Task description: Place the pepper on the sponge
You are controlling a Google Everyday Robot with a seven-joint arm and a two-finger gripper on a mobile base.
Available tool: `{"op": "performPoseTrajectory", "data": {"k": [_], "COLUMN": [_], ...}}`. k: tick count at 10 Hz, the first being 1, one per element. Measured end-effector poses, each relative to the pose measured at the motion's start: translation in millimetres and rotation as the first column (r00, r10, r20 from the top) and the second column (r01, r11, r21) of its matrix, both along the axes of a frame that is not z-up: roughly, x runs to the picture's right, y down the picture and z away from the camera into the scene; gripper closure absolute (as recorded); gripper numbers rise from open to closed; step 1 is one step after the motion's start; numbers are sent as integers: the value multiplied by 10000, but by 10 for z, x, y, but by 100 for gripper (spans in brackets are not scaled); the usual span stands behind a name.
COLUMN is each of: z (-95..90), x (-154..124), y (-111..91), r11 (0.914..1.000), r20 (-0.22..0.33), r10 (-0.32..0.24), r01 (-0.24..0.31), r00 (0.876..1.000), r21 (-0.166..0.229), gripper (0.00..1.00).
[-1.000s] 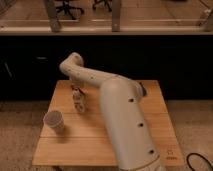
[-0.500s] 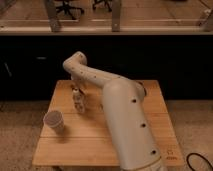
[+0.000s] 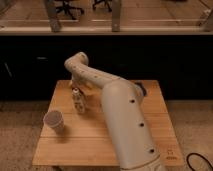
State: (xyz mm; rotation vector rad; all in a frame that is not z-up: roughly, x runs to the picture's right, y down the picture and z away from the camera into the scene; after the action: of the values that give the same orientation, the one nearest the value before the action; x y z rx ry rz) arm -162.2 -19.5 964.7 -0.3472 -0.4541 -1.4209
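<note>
Leaning over the far side of the table, the arm now has its bent elbow almost straight behind the bottle, where a second ago it was a touch to the left of it; across the last half second it hardly moves. The gripper hangs just behind and above the bottle, and I cannot tell whether it is spread, closed or carrying something. The bottle and the paper cup, which stands in front of the bottle and to its left, are where they were. The pepper shows nowhere, so it may be hidden at the gripper or behind the arm. Well to the right of the bottle a bluish edge peeks past the thick part of the arm, probably the sponge, with nothing visible on the part that shows. By my judgement the small shift settles little: no pepper is seen on the sponge, and the gripper is well apart from it
</note>
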Motion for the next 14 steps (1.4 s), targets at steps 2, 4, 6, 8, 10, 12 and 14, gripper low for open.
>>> {"op": "performPoseTrajectory", "data": {"k": [2, 4, 6, 8, 10, 12, 14], "z": [24, 58, 94, 141, 206, 235, 251], "x": [-16, -67, -87, -80, -91, -97, -90], "y": [43, 98, 129, 154, 175, 187, 188], "r11": [9999, 9996, 9993, 9990, 9987, 9984, 9984], "r20": [31, 61, 43, -30, -135, -161, -146], "r10": [-43, -150, -234, -288, -349, -404, -434], "r01": [44, 152, 235, 287, 343, 398, 428], "r00": [10000, 9999, 9997, 9996, 9993, 9991, 9990], "r21": [-130, -255, -299, -341, -374, -389, -371], "gripper": [20, 20, 20, 20, 20, 25, 45]}}
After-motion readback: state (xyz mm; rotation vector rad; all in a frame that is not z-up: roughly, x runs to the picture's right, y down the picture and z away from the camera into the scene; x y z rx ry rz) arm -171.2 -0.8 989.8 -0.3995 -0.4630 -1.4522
